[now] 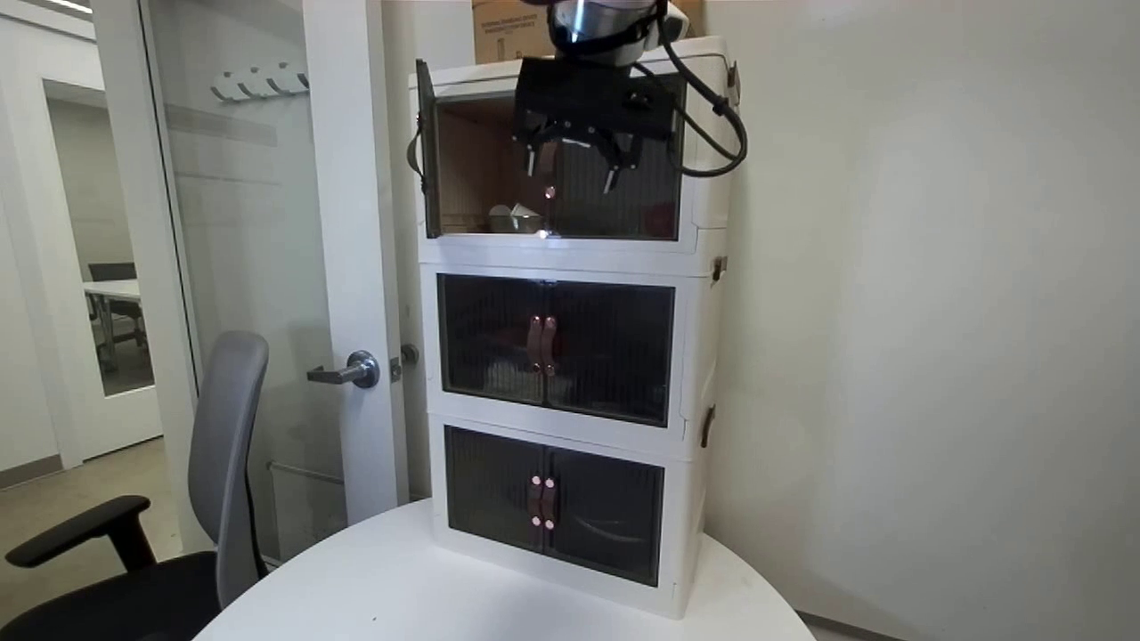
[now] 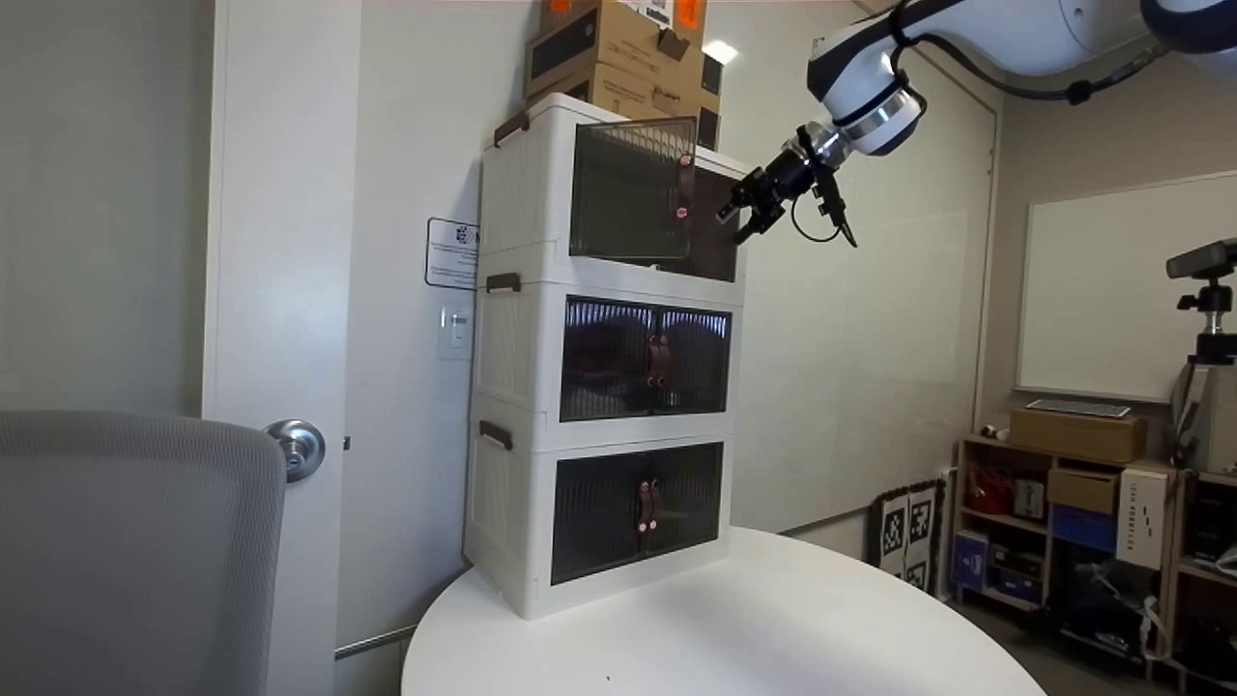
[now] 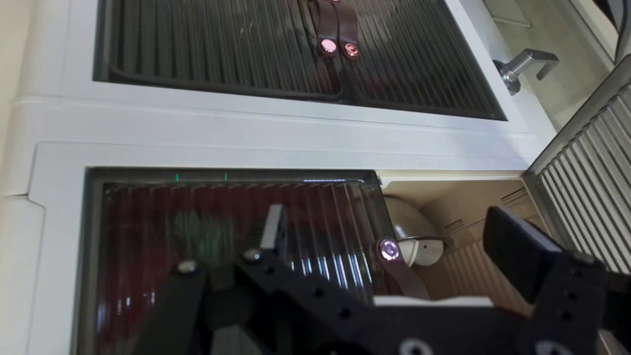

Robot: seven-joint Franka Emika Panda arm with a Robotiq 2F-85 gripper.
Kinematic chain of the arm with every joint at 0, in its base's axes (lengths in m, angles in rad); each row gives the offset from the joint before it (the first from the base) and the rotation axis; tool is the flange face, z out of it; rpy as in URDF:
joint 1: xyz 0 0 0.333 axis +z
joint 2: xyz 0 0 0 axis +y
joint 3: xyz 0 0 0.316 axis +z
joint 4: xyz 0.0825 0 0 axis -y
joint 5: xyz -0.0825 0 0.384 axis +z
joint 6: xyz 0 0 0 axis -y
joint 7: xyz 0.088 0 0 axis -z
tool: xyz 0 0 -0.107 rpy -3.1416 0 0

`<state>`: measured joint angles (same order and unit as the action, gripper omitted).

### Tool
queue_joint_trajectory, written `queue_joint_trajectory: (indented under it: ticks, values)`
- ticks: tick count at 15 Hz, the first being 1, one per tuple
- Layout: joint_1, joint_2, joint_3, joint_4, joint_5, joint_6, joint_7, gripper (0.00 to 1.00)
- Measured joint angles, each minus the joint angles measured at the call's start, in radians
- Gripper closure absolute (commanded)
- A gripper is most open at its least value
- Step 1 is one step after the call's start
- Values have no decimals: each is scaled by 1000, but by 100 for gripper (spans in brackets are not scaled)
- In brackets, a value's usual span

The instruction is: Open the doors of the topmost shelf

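The topmost shelf (image 1: 708, 209) is the top tier of the white cabinet; its side wall shows in an exterior view (image 2: 517, 193). One smoky door (image 1: 428, 151) stands swung out, and it also shows in an exterior view (image 2: 628, 193) and at the wrist view's right edge (image 3: 591, 162). The other door (image 1: 614, 209) is closed, also seen in the wrist view (image 3: 148, 236). Its reddish handle (image 3: 405, 276) lies between my fingers in the wrist view, untouched. My gripper (image 1: 571, 174) is open and empty in front of the closed door; it also shows in an exterior view (image 2: 732, 225).
A bowl (image 1: 515, 222) with white items sits inside the opened half. The middle (image 1: 557, 347) and bottom (image 1: 554, 503) tiers have closed doors. Cardboard boxes (image 2: 628, 72) stand on top. The cabinet stands on a round white table (image 2: 773, 619). A chair (image 1: 227, 445) stands nearby.
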<state>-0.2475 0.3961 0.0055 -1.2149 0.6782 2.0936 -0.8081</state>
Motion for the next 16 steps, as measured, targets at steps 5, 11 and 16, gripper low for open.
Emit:
queue_joint_trajectory:
  ticks: [5, 11, 16]
  values:
    - [-1, 11, 11, 11, 5, 0, -15, 0]
    - [-2, 11, 11, 13, 5, 0, -15, 0]
    - [-2, 11, 11, 13, 5, 0, -15, 0]
